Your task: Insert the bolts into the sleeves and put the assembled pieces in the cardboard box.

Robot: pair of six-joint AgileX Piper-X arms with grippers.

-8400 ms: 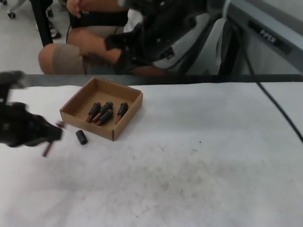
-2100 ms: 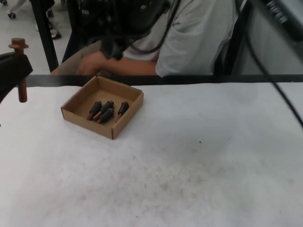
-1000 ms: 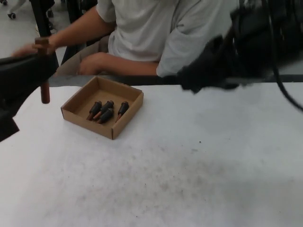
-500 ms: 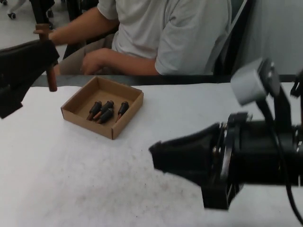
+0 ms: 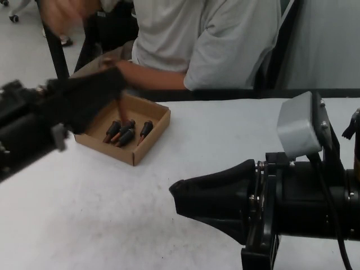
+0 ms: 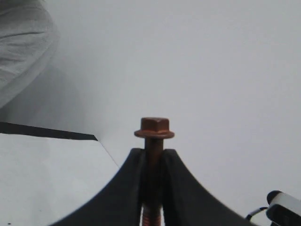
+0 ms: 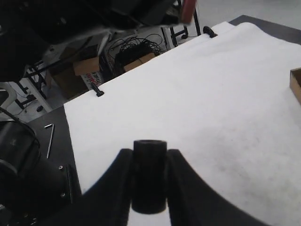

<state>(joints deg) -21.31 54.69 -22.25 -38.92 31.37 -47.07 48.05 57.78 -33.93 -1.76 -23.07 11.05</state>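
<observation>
White bench cloth (image 5: 185,140) carries the cardboard box (image 5: 147,147), four assembled pieces (image 5: 125,134) lying inside. Left gripper (image 6: 153,155) pinches a copper bolt (image 6: 154,128) by its shank; right gripper (image 7: 149,157) clamps a black sleeve (image 7: 149,181).

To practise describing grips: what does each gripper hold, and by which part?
Left gripper: a bolt, gripped on its shank just below the head. Right gripper: a sleeve, gripped on its sides.
</observation>
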